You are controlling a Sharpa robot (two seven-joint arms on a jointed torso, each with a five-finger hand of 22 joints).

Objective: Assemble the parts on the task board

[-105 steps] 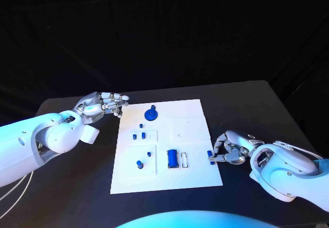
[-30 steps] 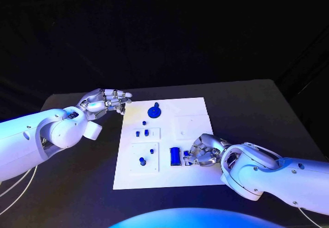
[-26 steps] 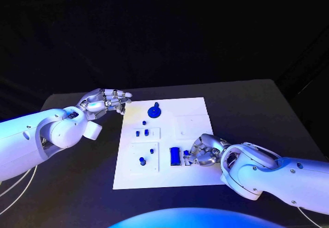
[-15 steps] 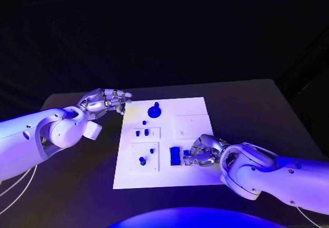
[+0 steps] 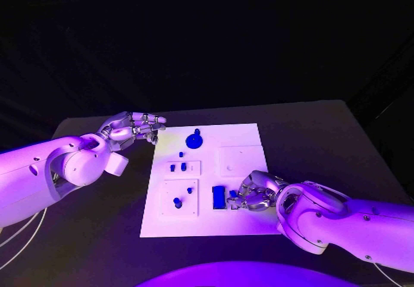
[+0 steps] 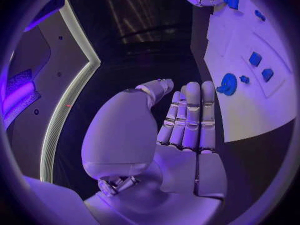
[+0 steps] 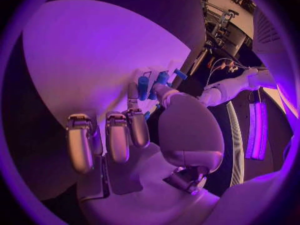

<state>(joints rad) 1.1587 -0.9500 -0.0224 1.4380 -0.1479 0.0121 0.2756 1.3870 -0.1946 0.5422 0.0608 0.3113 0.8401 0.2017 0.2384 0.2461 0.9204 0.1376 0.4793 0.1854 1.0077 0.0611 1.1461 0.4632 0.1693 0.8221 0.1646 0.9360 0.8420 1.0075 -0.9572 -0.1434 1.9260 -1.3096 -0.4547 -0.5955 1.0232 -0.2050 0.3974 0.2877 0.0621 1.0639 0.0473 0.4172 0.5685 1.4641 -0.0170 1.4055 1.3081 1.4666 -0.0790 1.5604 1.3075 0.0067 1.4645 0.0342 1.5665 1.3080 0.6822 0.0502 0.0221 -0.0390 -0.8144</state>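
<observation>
The white task board (image 5: 243, 139) lies mid-table. My right hand (image 5: 256, 191) is low over its near right part and pinches a small blue piece (image 5: 233, 194) right beside the blue block (image 5: 218, 197). The right wrist view shows that piece (image 7: 144, 88) between thumb and finger of the hand (image 7: 134, 135), just above the board (image 7: 94, 70). My left hand (image 5: 129, 128) hovers off the board's far left corner, fingers straight and holding nothing (image 6: 187, 130). A round blue part (image 5: 194, 141) sits at the far end, also seen from the left wrist (image 6: 228, 83).
Several small blue pieces stand in the board's left plates (image 5: 177, 168), (image 5: 177, 203). A blank square plate (image 5: 237, 159) lies on the right half. Black table (image 5: 328, 149) surrounds the board, with its far edge behind.
Since 3.5 s ago my right hand has moved left from the board's right edge to beside the blue block, carrying the small piece. Over the last second it barely shifts. The left hand stays put.
</observation>
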